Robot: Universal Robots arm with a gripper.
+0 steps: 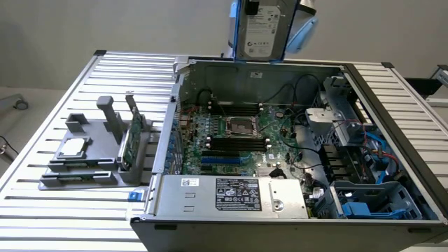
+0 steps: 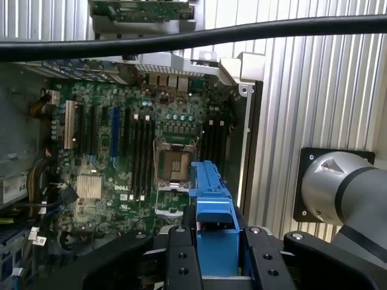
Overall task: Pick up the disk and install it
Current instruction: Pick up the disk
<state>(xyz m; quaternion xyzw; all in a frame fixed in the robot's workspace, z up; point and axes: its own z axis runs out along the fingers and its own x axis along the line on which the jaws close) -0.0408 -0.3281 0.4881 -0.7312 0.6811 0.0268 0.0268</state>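
Clamping the disk by its blue carrier, the tool holds it upright between both fingers, raised above the open computer case. Beneath the tool lies the motherboard, well apart from the disk. The case stands on the slatted worktop.

A slatted metal table carries an open computer case and, at the case's nine o'clock in the exterior view, a grey rack just beside it.
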